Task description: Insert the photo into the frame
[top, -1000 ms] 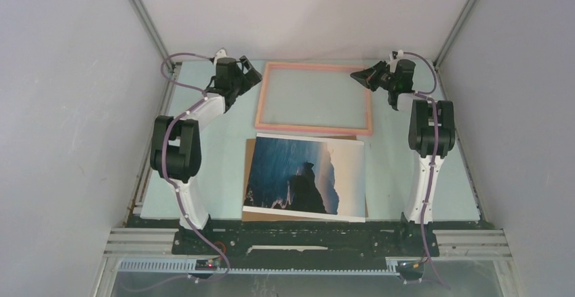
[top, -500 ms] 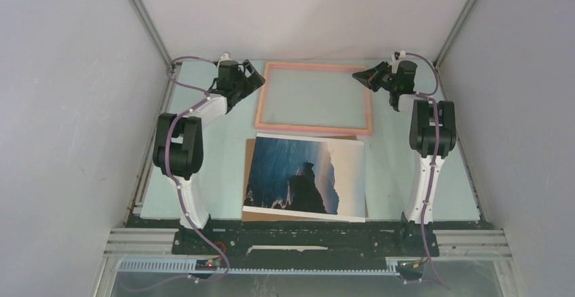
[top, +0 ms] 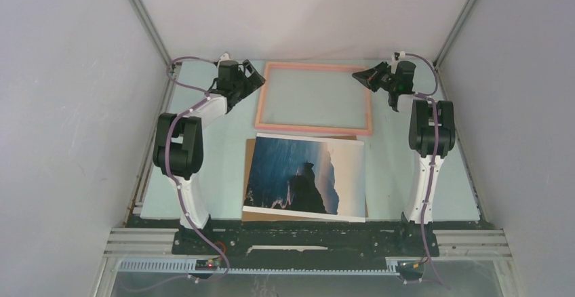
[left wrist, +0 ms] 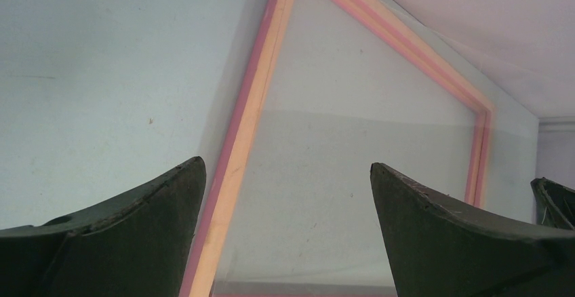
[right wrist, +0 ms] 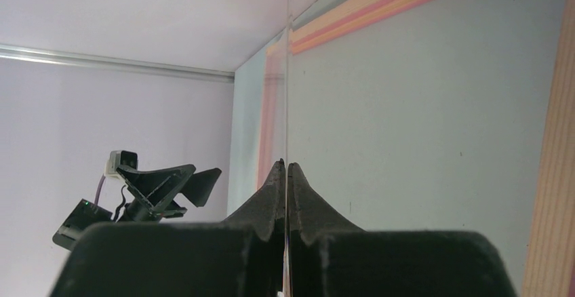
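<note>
The frame (top: 260, 104), with its salmon-pink border and clear front, lies flat at the back of the table. The photo (top: 305, 175), dark rock against blue sky, lies face up nearer the front, apart from the frame. My left gripper (top: 255, 77) is open and empty at the frame's back left corner; in the left wrist view its jaws (left wrist: 288, 168) straddle the left border (left wrist: 247, 127). My right gripper (top: 359, 76) is at the back right corner. In the right wrist view it (right wrist: 286, 165) is shut on a thin clear sheet seen edge-on, over the frame (right wrist: 380, 2).
A plain brown backing board (top: 249, 149) lies under the photo, showing along its left and back edges. Grey walls close in the table at the left, right and back. The left gripper (right wrist: 169, 185) shows across the frame in the right wrist view.
My left gripper has sunk slightly beside the frame's corner. My right gripper has barely moved. The photo and frame lie as before.
</note>
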Robot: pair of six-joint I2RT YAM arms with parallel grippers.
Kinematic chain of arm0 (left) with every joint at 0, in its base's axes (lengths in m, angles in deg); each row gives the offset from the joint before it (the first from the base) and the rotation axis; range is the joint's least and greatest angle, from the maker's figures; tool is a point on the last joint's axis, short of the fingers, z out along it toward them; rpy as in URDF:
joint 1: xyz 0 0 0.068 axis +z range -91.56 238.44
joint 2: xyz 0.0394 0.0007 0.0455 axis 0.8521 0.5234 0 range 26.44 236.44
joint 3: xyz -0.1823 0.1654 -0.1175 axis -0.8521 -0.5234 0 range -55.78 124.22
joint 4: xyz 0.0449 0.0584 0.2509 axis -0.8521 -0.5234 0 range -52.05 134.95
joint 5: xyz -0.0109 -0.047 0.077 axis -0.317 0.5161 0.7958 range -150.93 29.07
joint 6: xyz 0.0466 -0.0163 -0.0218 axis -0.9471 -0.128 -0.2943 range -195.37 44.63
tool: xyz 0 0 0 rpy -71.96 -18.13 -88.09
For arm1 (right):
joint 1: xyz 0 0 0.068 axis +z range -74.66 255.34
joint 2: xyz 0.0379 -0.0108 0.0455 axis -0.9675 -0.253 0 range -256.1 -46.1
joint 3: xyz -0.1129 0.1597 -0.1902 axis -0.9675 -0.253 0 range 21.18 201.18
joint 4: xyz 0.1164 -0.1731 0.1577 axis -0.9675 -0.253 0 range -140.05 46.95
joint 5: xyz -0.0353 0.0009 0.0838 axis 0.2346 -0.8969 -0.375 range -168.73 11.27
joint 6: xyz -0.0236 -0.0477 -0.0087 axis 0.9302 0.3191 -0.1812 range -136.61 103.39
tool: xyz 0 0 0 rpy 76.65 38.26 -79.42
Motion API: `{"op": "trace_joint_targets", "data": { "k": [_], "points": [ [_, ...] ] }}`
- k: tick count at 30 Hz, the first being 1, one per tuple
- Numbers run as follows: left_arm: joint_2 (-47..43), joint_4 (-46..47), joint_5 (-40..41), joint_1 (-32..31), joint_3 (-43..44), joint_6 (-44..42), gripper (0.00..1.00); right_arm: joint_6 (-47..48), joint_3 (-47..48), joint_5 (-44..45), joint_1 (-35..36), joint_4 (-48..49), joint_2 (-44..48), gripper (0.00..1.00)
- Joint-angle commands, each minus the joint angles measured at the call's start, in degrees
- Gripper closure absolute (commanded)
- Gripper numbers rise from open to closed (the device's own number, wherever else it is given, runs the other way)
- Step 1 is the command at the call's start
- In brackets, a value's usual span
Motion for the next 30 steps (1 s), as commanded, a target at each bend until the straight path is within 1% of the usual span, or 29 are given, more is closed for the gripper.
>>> {"op": "trace_joint_targets", "data": {
  "k": [1, 6, 18, 30],
  "points": [
    [-0.4, 2.8, -0.3, 0.3, 1.8, 0.5, 0.0, 0.5, 2.4, 1.9, 0.3, 0.6, -0.8, 1.0],
    [-0.7, 3.0, -0.2, 0.3, 1.5, 0.5, 0.0, 0.9, 2.7, 1.7, 0.2, -0.4, -1.0, 1.0],
    [-0.6, 3.4, -0.6, 0.4, 1.2, 0.8, 0.0, 2.5, -0.4, 3.0, -0.3, -1.1, 1.0, 1.0],
    [-0.6, 3.7, -0.9, 0.4, 1.1, 0.8, 0.0, 2.2, -0.2, 2.5, -0.3, -1.2, 0.5, 1.0]
  ]
}}
